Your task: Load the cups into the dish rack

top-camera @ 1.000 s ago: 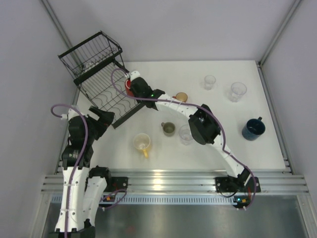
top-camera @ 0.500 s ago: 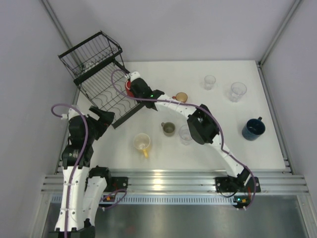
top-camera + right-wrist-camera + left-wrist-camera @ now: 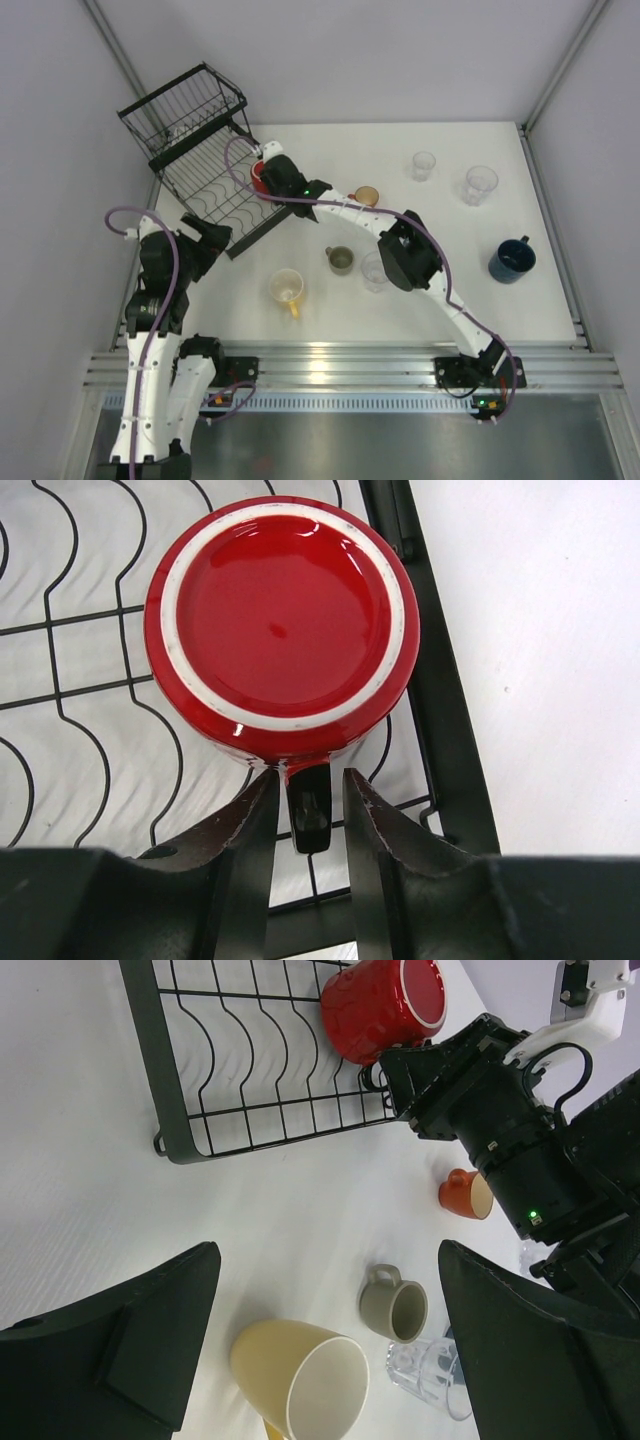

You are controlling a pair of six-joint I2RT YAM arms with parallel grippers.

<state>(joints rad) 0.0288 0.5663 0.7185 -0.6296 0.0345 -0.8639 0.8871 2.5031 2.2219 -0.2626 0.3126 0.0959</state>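
Observation:
A red mug point(image 3: 280, 610) lies upside down, base up, on the low tray part of the black dish rack point(image 3: 200, 160), near its right rim point(image 3: 440, 730). My right gripper point(image 3: 310, 780) is open, its fingers standing either side of the mug's handle with a gap on the right side. The same red mug point(image 3: 385, 1005) shows in the left wrist view at the rack's corner. My left gripper point(image 3: 328, 1260) is wide open and empty, hovering over the table by the rack's front. Below it lie a yellow mug point(image 3: 300, 1375), an olive-grey mug point(image 3: 395, 1305) and a clear tumbler point(image 3: 425, 1375).
An orange-red cup point(image 3: 366, 196) sits beside the right forearm. A dark blue mug point(image 3: 512, 260) stands at the right. Two clear tumblers point(image 3: 424, 165) point(image 3: 480, 185) stand at the back right. The rack's taller basket point(image 3: 185, 105) overhangs the table's back left corner.
The right gripper's fingers have spread apart off the red mug's handle. The mug stays on the rack tray. The left arm has not moved.

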